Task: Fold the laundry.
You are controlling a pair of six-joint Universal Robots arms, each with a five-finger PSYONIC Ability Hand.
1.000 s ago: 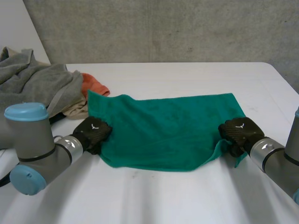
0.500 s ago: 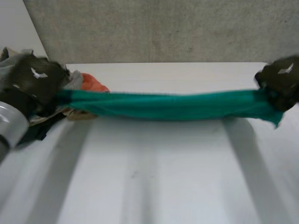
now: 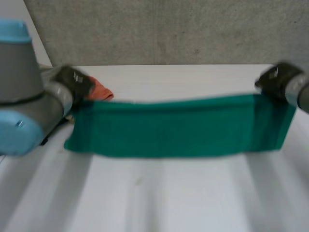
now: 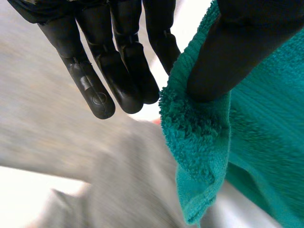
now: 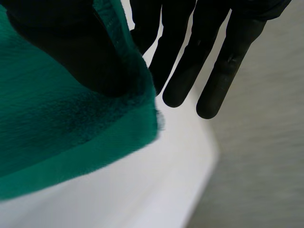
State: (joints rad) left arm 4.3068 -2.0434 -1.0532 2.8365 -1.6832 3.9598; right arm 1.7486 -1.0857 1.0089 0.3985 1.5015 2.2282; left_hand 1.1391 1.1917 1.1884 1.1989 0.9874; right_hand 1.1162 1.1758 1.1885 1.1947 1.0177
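Between the left robot hand (image 3: 72, 82) and the right robot hand (image 3: 275, 79), a green towel (image 3: 178, 125) hangs spread above the counter (image 3: 159, 198), lifted from where it lay flat a second ago. Each thumb pinches a top corner against a finger, other fingers (image 4: 97, 90) straight. The cloth looks ready to be laid down flat.

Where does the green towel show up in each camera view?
Head view: green towel stretched between left hand and right hand.
Left wrist view: a corner pinched under the thumb, beside the fingers.
Right wrist view: a corner pinched under the thumb.
Shared landmark: white table.
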